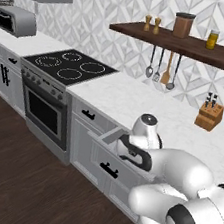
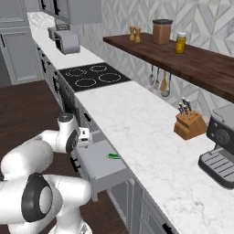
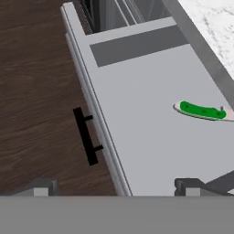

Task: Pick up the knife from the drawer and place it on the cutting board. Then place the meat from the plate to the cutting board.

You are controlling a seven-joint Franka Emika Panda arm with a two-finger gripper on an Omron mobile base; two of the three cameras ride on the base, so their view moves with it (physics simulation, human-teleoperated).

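The drawer point(image 3: 151, 119) stands pulled out below the white counter, its grey floor bare except for the knife point(image 3: 203, 111). The knife has a bright green handle and lies flat near the drawer's counter-side wall. My gripper point(image 3: 114, 188) hovers above the drawer's front edge, open, with nothing between its fingers, and the knife lies off to one side of it. The black bar handle point(image 3: 87, 137) sits on the drawer front. From the right base view the drawer point(image 2: 98, 167) and the green knife point(image 2: 113, 156) lie just beyond my hand. The cutting board, the plate and the meat are out of view.
A black cooktop point(image 1: 70, 66) over an oven lies left of the drawer. A wooden knife block point(image 2: 188, 124) and a coffee machine point(image 2: 221, 146) stand on the marble counter point(image 2: 137, 123). Utensils hang under a wooden shelf point(image 1: 194, 45). Dark wood floor point(image 3: 36, 91) lies in front of the cabinets.
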